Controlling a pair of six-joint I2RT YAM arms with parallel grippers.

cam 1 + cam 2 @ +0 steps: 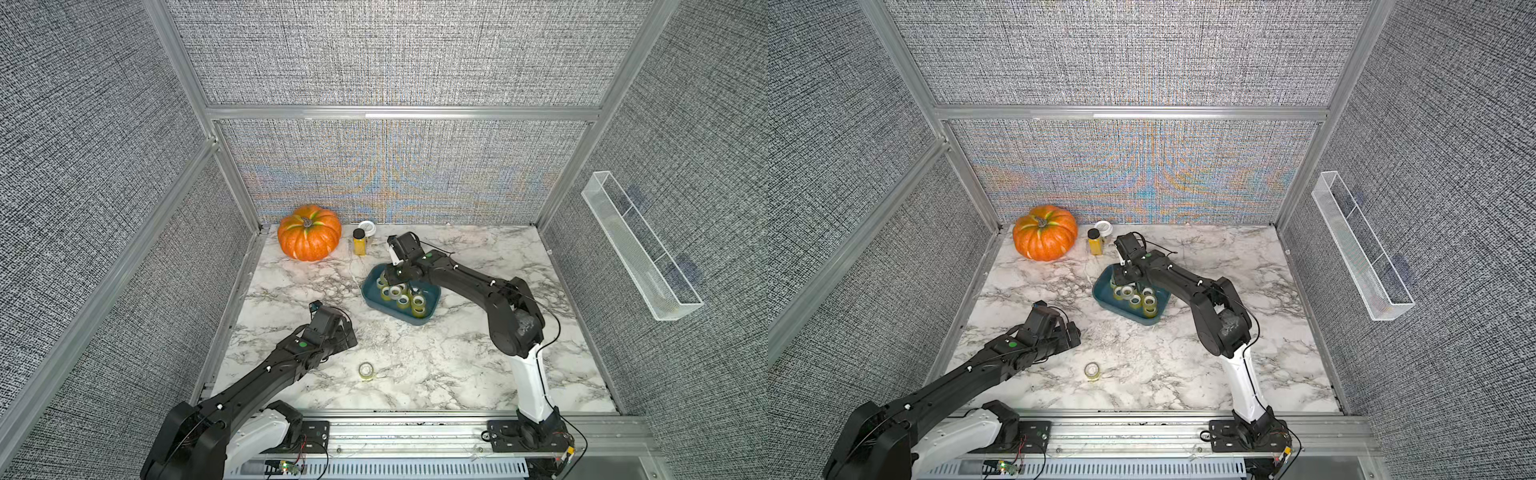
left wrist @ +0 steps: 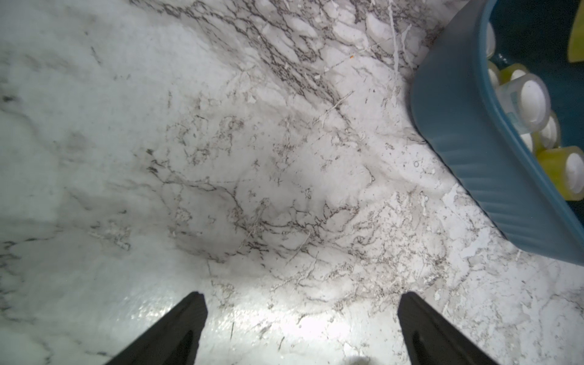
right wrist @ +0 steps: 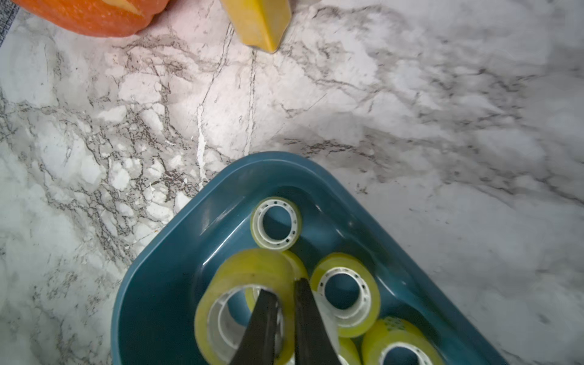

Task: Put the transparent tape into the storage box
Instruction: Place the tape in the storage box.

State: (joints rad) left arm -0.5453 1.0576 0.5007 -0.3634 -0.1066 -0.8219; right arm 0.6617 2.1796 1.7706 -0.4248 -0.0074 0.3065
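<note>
Grey woven panels in an aluminium frame close in a marble-patterned tabletop [image 1: 457, 374]. Toward its far middle sits the storage box [image 1: 368, 291], a shallow teal tub, and the right arm [image 1: 465, 276] reaches over the box's far left corner. In the right wrist view that arm's jaws stand almost closed, pinching the wall of a yellowish clear tape roll [image 3: 249, 271]. One finger [image 3: 262, 322] passes through the core and the other presses on the outside. The roll hangs tilted inside the box outline, above other rolls [image 3: 344, 294] that lie flat on the box floor. Whether it touches the ones beneath cannot be told. The left arm [image 1: 291, 353] stretches in from the near left. Its jaws are spread wide with nothing between them, over bare tabletop to the near left of the box and apart from it. A loose roll [image 1: 366, 370] lies flat on the tabletop near the front edge, just right of the left arm and well apart from the box. At the far left stands a pumpkin [image 1: 309, 232], with a yellow bottle [image 1: 359, 245] just to its right and a white round cap [image 1: 367, 227] behind the bottle. A white mesh tray [image 1: 640, 253] hangs on the right wall.
</note>
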